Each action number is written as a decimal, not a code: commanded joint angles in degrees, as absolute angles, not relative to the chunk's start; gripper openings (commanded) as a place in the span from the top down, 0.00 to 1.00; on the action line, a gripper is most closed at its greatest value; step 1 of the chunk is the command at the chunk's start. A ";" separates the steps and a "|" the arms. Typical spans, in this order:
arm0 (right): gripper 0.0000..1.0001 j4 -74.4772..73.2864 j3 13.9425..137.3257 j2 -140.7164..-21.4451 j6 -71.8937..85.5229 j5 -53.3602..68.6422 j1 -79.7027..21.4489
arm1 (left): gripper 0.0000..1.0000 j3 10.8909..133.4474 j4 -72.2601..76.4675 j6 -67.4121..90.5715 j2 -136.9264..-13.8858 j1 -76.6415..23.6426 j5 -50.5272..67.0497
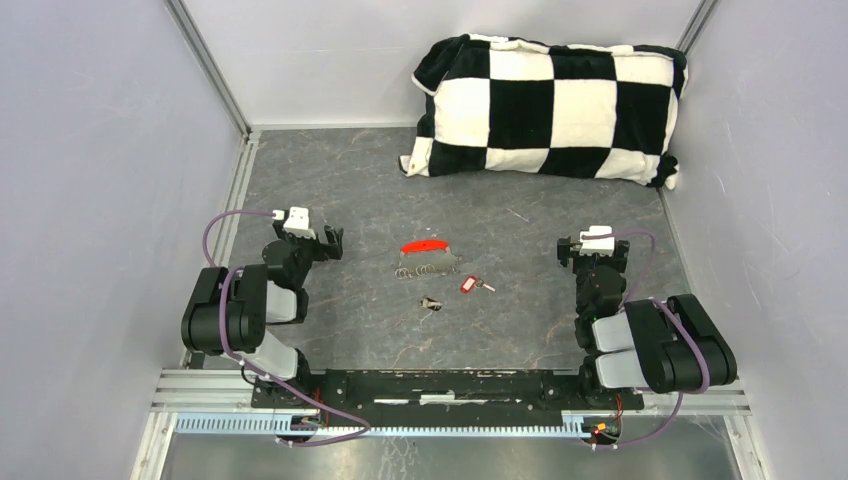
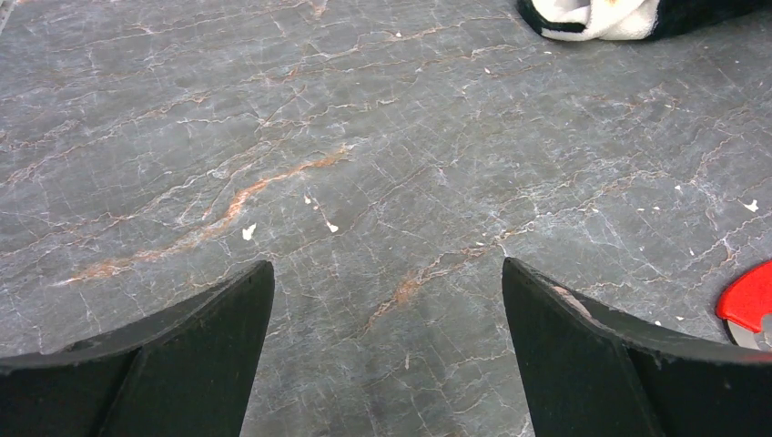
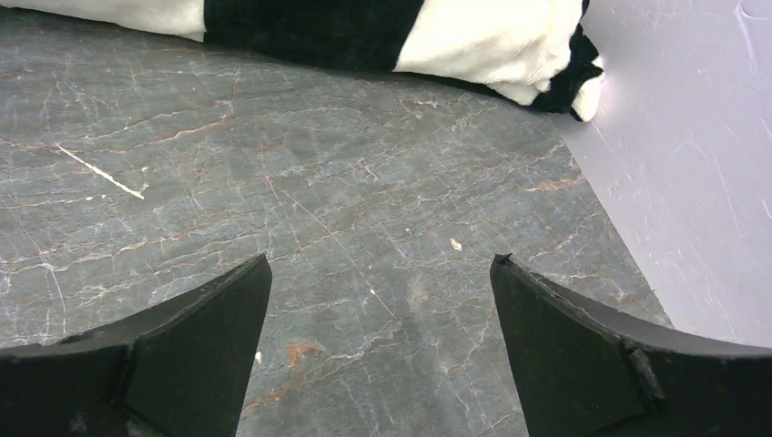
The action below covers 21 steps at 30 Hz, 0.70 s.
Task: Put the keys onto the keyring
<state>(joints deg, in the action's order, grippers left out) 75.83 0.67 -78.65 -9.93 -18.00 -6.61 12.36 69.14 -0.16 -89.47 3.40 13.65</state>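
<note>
The keyring lies mid-table: a bright-red oval fob with thin silver rings just in front of it. The fob's tip also shows at the right edge of the left wrist view. The red-headed key lies right of the rings. The dark-headed key lies in front of them. My left gripper is open and empty, left of the keyring; its black fingers frame bare table. My right gripper is open and empty, right of the keys, its fingers over bare table.
A black-and-white checked pillow lies at the back right; its edge shows in the left wrist view and the right wrist view. Pale walls enclose the grey marbled table. A metal rail runs along the near edge.
</note>
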 commanded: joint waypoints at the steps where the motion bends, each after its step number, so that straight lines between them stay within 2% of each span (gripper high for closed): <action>1: 0.02 78.66 -4.00 -78.53 -10.37 -17.51 -6.38 | 0.00 12.14 71.84 0.35 -88.41 3.26 13.34; 6: 0.02 78.60 -4.16 -77.54 -9.70 -19.17 -6.38 | 0.00 12.21 71.70 0.35 -88.40 3.26 13.35; 8: 0.02 70.43 -1.28 -73.72 -8.66 -21.25 -6.34 | 0.00 11.99 72.13 0.40 -88.10 3.27 13.30; 9: 0.02 59.86 2.24 -71.11 -7.63 -21.83 -6.40 | 0.00 12.18 71.37 0.68 -87.16 3.42 12.84; 11: 0.02 43.68 10.48 -67.96 -4.51 -20.49 -6.41 | 0.00 15.65 60.47 0.55 -81.69 3.43 12.39; 12: 0.02 40.37 12.21 -66.67 -2.87 -18.69 -6.43 | 0.00 18.96 52.42 0.38 -79.64 3.43 12.59; 15: 0.02 45.37 9.23 -61.01 8.95 -13.20 -6.35 | 0.00 28.22 33.25 -3.01 -78.32 3.45 13.70; 17: 0.02 36.86 12.18 -58.45 23.04 -18.24 -6.26 | 0.00 33.63 24.87 -5.39 -78.23 3.49 15.06; 18: 0.02 28.80 15.19 -58.24 24.96 -18.47 -6.29 | 0.00 35.44 20.90 -6.31 -78.15 3.45 15.99; 20: 0.02 24.75 19.49 -60.34 21.39 -11.62 -6.32 | 0.00 39.12 13.85 -8.07 -78.46 3.46 18.46; 21: 0.05 24.42 20.45 -61.13 19.97 -7.21 -6.27 | 0.00 41.00 10.21 -8.94 -79.01 3.40 20.01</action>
<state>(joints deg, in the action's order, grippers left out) 36.95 13.43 -59.09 13.56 -16.19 -6.44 35.09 31.27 -2.79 -79.35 3.42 14.74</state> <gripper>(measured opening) 0.979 0.997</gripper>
